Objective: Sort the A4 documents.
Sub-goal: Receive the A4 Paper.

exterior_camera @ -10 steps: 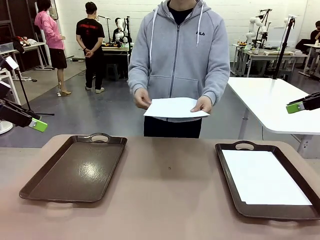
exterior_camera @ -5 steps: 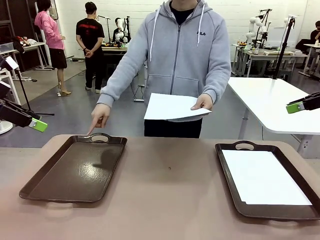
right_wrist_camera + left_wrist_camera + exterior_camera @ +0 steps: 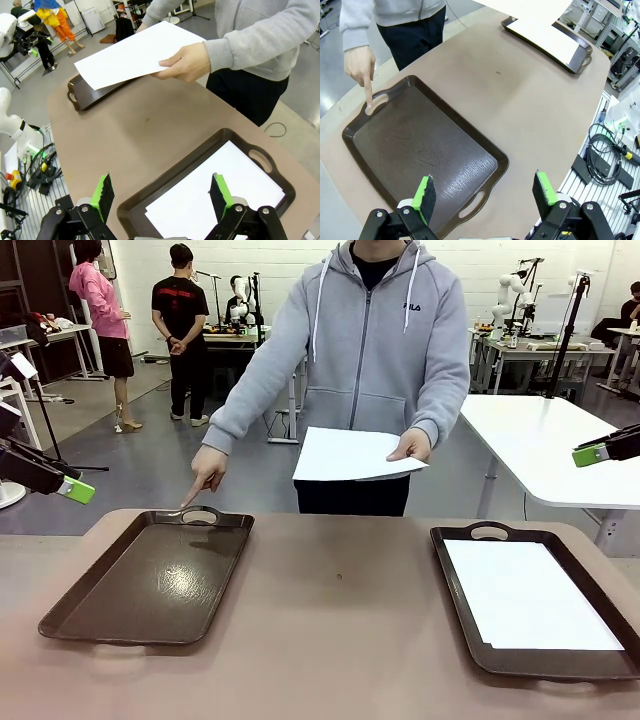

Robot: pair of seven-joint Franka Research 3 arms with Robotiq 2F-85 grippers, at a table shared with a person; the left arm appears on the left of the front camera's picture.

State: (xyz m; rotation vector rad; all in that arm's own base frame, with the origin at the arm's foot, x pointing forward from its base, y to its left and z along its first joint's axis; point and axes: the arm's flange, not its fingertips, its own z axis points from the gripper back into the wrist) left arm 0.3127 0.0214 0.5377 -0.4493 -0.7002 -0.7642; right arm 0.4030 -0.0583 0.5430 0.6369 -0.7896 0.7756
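On table (image 3: 340, 640): two trays (image 3: 150, 575), A4 paper in one; both robot hands (image 3: 482, 192) released.

Person's finger (image 3: 368, 95) at, maybe touching, near tray (image 3: 425, 155) handle; paper (image 3: 547, 37) in far tray (image 3: 583, 53).

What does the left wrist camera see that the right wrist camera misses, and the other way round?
Left wrist view alone: the person's finger pointing at the empty tray's handle hole.

Right wrist view alone: the right gripper, open above the tray with paper, and the person's other hand holding out a white sheet.

Both: the brown table, both trays, the sheet lying in the far tray, and the person's grey sleeve.
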